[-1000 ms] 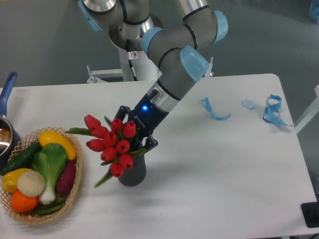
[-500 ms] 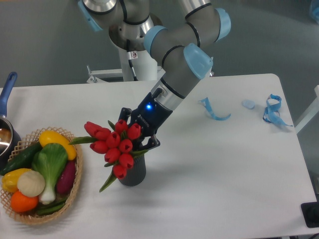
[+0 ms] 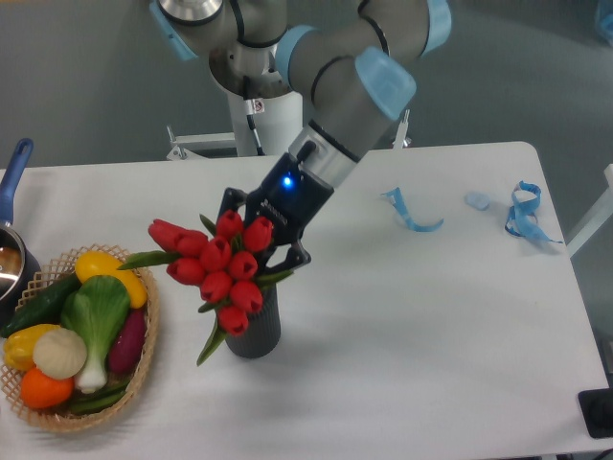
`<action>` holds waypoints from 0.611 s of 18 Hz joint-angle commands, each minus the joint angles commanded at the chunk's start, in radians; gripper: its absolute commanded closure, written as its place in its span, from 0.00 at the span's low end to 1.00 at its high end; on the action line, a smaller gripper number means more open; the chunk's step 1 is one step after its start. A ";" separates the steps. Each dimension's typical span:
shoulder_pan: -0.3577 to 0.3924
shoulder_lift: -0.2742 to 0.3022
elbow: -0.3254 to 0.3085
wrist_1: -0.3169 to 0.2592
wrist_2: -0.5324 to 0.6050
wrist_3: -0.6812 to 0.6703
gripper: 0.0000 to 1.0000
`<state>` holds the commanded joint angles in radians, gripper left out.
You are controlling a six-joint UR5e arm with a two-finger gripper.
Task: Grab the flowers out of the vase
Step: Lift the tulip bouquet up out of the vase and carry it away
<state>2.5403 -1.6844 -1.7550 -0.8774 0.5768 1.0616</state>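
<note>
Fixed camera: gripper (image 3: 261,251) closed on flowers (image 3: 218,270), probably at the stems, hidden behind buds. Flowers leaning left over vase (image 3: 254,328), stems seemingly inside its mouth. Best lifted straight up, slowly, keeping the vase from tipping.

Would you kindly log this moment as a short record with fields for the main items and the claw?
flowers: red tulip bunch, tilted left, over the vase mouth
vase: dark grey ribbed cylinder, upright on the table
claw: behind the bunch, apparently closed on it
basket: wicker, toy vegetables, left of vase
pot: blue handle, far left edge
</note>
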 joint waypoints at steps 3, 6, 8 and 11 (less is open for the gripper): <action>0.000 0.025 0.029 -0.002 -0.005 -0.049 0.59; 0.002 0.032 0.078 0.000 -0.006 -0.123 0.59; 0.011 0.041 0.113 -0.002 -0.011 -0.159 0.59; 0.035 0.063 0.135 -0.002 -0.034 -0.212 0.59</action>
<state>2.5754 -1.6215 -1.6199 -0.8790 0.5431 0.8499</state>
